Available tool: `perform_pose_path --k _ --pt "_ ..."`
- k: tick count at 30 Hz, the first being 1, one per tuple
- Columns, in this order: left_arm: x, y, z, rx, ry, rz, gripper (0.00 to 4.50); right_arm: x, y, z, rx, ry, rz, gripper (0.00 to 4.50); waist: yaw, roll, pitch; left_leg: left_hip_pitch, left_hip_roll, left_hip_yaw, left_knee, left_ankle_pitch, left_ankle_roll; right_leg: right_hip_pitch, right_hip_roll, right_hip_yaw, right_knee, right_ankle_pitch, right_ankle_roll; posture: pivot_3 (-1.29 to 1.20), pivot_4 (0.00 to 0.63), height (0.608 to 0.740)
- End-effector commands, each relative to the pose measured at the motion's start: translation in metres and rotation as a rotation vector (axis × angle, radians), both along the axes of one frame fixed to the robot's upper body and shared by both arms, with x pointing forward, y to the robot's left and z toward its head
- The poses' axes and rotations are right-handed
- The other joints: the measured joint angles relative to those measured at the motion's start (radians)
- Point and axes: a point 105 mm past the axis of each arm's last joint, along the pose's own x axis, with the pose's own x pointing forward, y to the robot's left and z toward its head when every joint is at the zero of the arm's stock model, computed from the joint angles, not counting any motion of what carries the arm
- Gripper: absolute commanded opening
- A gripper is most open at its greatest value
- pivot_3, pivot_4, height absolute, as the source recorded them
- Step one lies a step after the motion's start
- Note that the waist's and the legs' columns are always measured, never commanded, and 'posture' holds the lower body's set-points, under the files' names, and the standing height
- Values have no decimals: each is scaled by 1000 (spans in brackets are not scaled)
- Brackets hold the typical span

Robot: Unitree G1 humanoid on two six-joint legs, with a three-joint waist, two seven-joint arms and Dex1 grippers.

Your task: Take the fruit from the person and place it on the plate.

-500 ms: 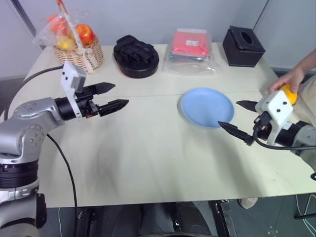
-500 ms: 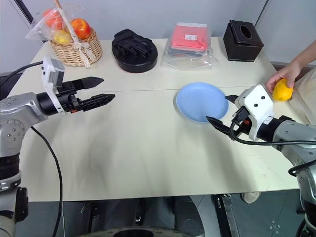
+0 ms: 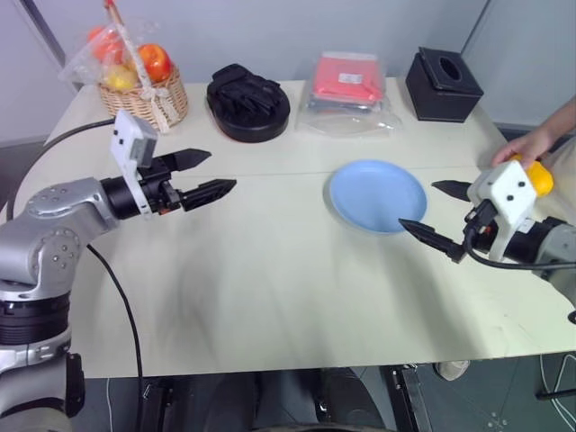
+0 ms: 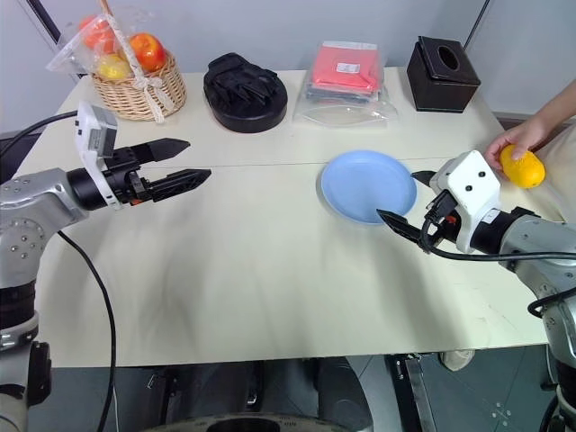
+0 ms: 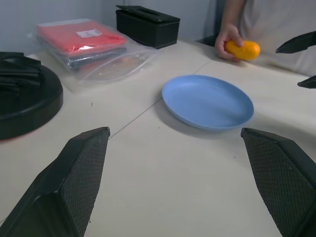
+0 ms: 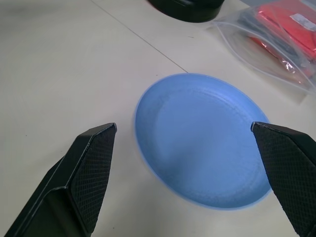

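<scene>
Both arms are grey metal with black cables, a white camera block at each wrist, and black pointed pincer fingers.

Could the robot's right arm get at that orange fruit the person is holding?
Probably yes. The fruit sits in the person's hand at the table edge, just beyond the right gripper, whose jaws stand open. But they point toward the plate, so the arm must turn first.

Bright, even light; perhaps slight blur

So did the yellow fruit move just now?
Yes. The fruit, in the person's hand, slid a little right and lower, away from the plate.
</scene>
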Motion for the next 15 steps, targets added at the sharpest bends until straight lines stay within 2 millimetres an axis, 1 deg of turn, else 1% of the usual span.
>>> perform_pose_path --k 1,15 --pt "-3 1 11 -14 -48 4 4450 -1 -1 14 -12 -56 -1 4500 0 0 0 0 0 0 0 0 0 0 0 0 0 0 0 0 150 740" --pt "-2 -2 11 -26 -50 -6 4450 -2 0 15 -9 -61 -4 4500 0 0 0 0 0 0 0 0 0 0 0 0 0 0 0 0 150 740"
